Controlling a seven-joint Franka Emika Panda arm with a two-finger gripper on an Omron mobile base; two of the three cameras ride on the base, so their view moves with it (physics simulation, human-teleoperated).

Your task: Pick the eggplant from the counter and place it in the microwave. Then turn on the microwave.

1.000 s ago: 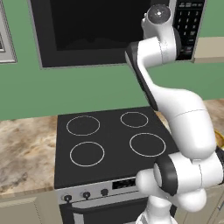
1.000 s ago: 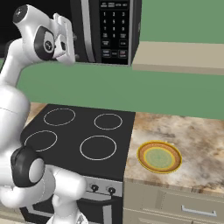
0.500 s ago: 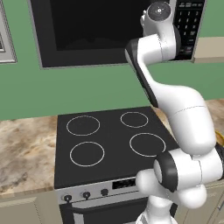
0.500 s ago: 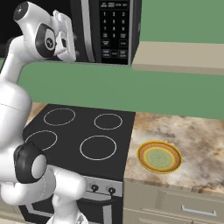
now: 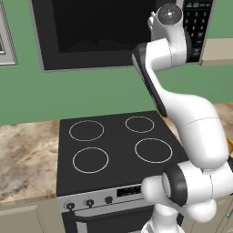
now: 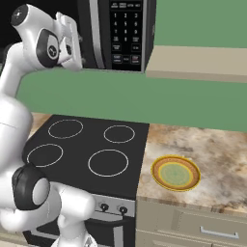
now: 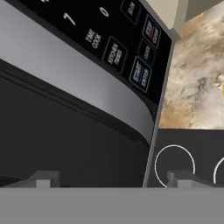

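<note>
1. The fingers [image 7: 43, 178] stand wide apart with nothing between them. They rise at the bottom left and bottom right of the hand view.
2. This open, empty stance suits a press rather than a grasp. Judging by the task, the step in hand is switching the microwave [image 5: 91, 32] on.
3. Just ahead of the fingers in the hand view lie the dark door glass and the silver band [image 7: 87, 83] beside it. The keypad [image 7: 118, 48] runs diagonally across the upper part of that frame. Its start button [image 7: 141, 74] sits right of centre, above and beyond the gap between the fingers. A tip probably has to shift toward that key before it can push.
4. The eggplant is most likely already inside the microwave, since the fingers carry nothing and the door appears shut. The glass is too dark to confirm this.
5. In the right base view the hand sits at the upper left, level with the bottom edge of the keypad and close to the door's silver strip. Whether it touches the front cannot be told.
6. The arm [image 5: 191, 118] climbs from the lower right of the left base view. It bends at a raised elbow and reaches steeply up to the top right of that frame, with the wrist folded toward the microwave front.
7. Below the hand lies the black stove [image 6: 87, 144]. To its right in the right base view, on the marbled worktop [image 6: 212, 144], rests the yellow-rimmed plate [image 6: 155, 169], well apart from the hand.
</note>
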